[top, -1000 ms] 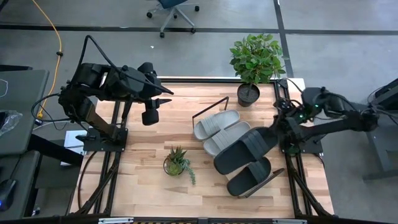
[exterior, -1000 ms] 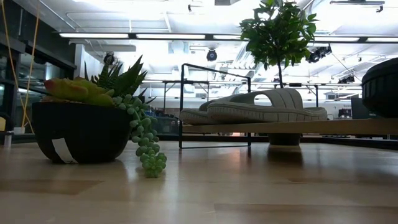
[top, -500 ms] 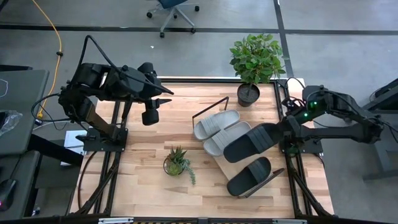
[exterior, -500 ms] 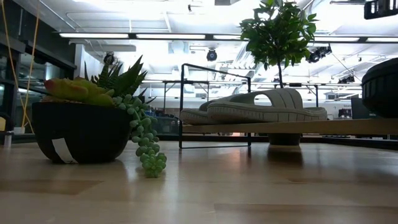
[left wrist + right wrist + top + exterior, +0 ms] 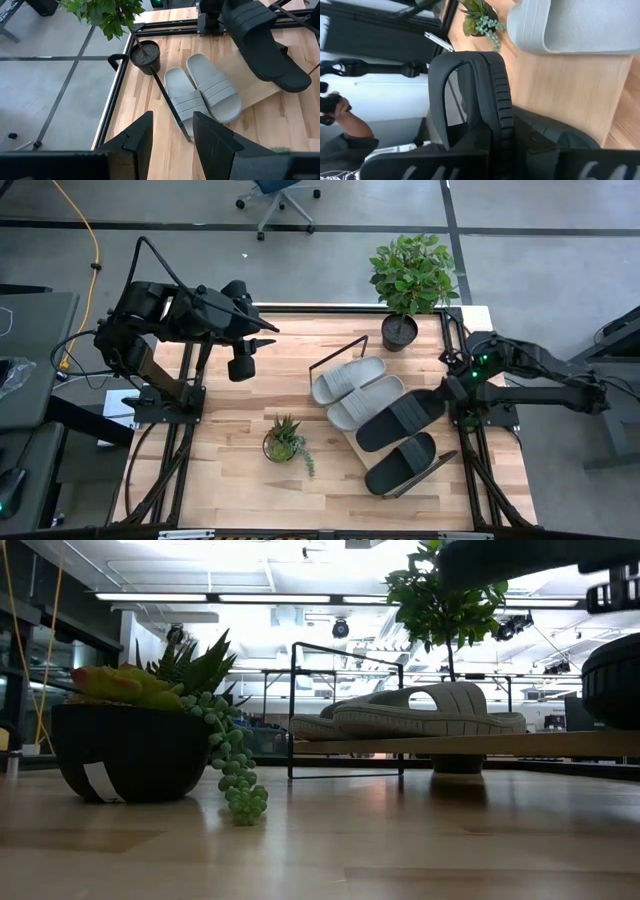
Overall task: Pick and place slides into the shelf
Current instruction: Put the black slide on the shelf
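My right gripper (image 5: 447,388) is shut on a black slide (image 5: 400,418) and holds it in the air over the shelf (image 5: 460,743), between the grey pair and the other black slide. Two light grey slides (image 5: 348,378) (image 5: 366,400) lie side by side on the slanted board. The second black slide (image 5: 400,463) lies on the board's near end. In the low view the held slide (image 5: 540,554) shows at the top, well above the board. My left gripper (image 5: 243,365) hangs open over the table's left part, away from everything. My right gripper holds the black slide by its end (image 5: 436,396) toward the table's right edge, close to the wide strap (image 5: 470,90). The fingers come nearly level from the right, along the slide. It is lifted clear, sole down, with its free end (image 5: 365,438) pointing left and near.
A potted leafy plant (image 5: 408,280) stands at the table's far edge beside the shelf's far end. A small succulent bowl (image 5: 284,442) sits left of the shelf. The shelf's black wire frame (image 5: 340,348) rises at its far end. A person (image 5: 340,125) shows beyond the table.
My right gripper has carried the black slide downward over the shelf, staying shut on it; the slide has levelled out from a steeper tilt and now enters the top of the low view. The other slides have not moved.
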`<action>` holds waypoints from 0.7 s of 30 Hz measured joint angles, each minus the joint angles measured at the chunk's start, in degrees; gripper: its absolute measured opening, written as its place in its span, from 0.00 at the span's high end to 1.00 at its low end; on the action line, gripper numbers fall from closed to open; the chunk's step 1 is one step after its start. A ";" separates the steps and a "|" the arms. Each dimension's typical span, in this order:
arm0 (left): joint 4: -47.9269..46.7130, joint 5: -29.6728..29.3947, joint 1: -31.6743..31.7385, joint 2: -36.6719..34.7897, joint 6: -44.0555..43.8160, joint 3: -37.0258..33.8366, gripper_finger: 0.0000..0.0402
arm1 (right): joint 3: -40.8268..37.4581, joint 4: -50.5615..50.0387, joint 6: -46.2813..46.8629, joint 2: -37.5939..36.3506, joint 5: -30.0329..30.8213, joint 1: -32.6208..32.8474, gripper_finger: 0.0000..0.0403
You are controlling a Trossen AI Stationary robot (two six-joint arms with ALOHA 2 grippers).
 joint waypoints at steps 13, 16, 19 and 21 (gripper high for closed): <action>-1.01 0.00 0.00 0.00 -0.11 0.00 0.68 | -14.30 6.82 9.02 -12.66 -1.49 0.00 0.98; -1.02 -0.02 0.01 0.00 -0.11 0.00 0.68 | -15.06 7.04 9.34 -13.22 -0.86 0.00 0.98; -1.15 -0.08 0.01 0.00 -0.11 0.00 0.68 | -15.68 6.92 8.84 -13.28 -0.63 0.00 0.98; -1.33 -0.20 0.02 0.00 -0.11 0.00 0.68 | -16.23 7.39 8.61 -13.33 -0.28 0.00 0.98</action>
